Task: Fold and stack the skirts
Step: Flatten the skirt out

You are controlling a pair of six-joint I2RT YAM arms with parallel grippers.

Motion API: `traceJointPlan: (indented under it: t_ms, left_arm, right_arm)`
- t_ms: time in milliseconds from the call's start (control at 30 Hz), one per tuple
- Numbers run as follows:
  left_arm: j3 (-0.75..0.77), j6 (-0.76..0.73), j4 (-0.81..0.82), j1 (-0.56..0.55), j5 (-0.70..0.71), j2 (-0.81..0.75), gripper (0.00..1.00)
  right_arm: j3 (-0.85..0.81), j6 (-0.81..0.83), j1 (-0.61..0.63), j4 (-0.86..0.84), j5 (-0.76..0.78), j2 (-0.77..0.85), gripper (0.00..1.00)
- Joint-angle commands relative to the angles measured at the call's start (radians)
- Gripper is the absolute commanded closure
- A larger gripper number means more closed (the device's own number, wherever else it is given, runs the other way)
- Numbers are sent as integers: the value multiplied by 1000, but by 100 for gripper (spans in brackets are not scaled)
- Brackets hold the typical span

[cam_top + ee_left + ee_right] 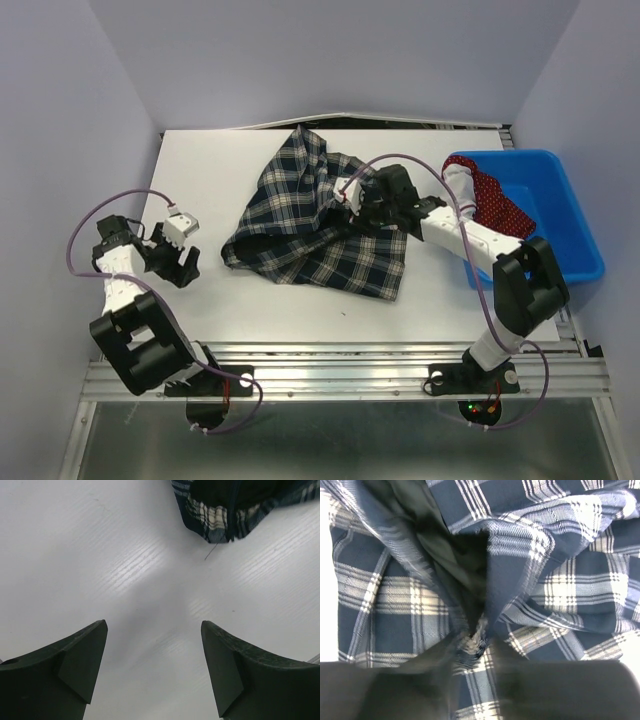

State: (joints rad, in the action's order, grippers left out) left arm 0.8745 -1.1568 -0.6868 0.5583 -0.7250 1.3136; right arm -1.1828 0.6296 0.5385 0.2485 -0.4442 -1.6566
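The plaid skirt [315, 220] lies crumpled in the middle of the white table. My right gripper [362, 200] is on its right side, shut on a bunched fold of the plaid skirt [475, 645], which fills the right wrist view. The red polka-dot skirt [497, 205] hangs over the left rim of the blue bin. My left gripper [178, 262] is open and empty over bare table at the left; its fingers [80, 660] point at the table, with a corner of the plaid skirt [220, 515] ahead of them.
The blue plastic bin [570, 220] stands at the table's right edge. Purple cables loop over both arms. The table's metal front rail [340, 375] runs along the near edge.
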Motion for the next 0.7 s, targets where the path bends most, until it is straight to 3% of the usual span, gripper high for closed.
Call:
traceJointPlan:
  t_ms: [0,67,333,567,667]
  left_arm:
    - [-58,-352,-103,6,13,-53,13]
    - [-106,-458,-80,-9,41,-57,14]
    - [-137,-434,168,-175,61,16,14]
    - [-152,-582,309,-257,-10,52,13]
    - [-131,-627,317,-303,-17,98,8]
  right_arm:
    - [-61,-16,18,-72,-14,21,87]
    - [-75,-18,18,-61,-10,32,99]
    - [-130,19,18,8,9,49,99]
    - [-147,30,18,43,4,50,99]
    - [-149,33,18,49,-1,47,99]
